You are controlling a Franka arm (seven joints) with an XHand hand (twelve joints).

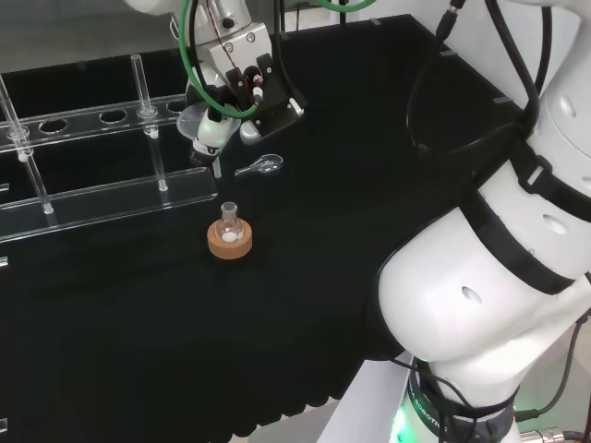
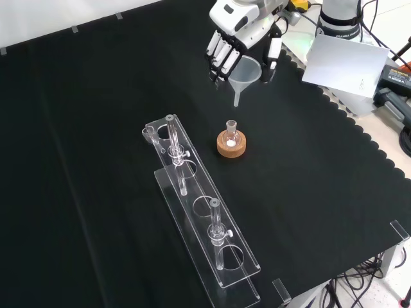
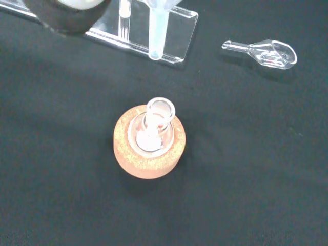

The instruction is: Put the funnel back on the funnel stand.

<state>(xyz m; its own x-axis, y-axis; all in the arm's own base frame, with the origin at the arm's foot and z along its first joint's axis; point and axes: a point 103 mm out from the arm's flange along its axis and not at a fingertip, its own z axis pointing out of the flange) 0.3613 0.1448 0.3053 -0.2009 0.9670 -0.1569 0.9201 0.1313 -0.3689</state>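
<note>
The hand (image 1: 235,78) is shut on a clear plastic funnel (image 1: 207,127), which hangs above the cloth with its stem pointing down. In the front view the fingers of the hand (image 2: 239,29) curl round the cone of the funnel (image 2: 246,70), up and slightly right of the flask. The funnel stand (image 1: 102,192) is a long clear acrylic rack with round holes in its upper plate, on the left of the head view; the funnel hangs just off its right end. In the wrist view the funnel's stem (image 3: 156,31) hangs before the stand's base (image 3: 177,36), beside a blurred part of the hand (image 3: 66,13).
A small round glass flask (image 2: 231,133) with a little white matter in it sits on a cork ring (image 2: 231,147) beside the stand (image 2: 202,215). A clear glass scoop (image 1: 259,166) lies on the cloth right of the funnel. The cloth's scalloped edge (image 2: 359,125) runs at the front view's right.
</note>
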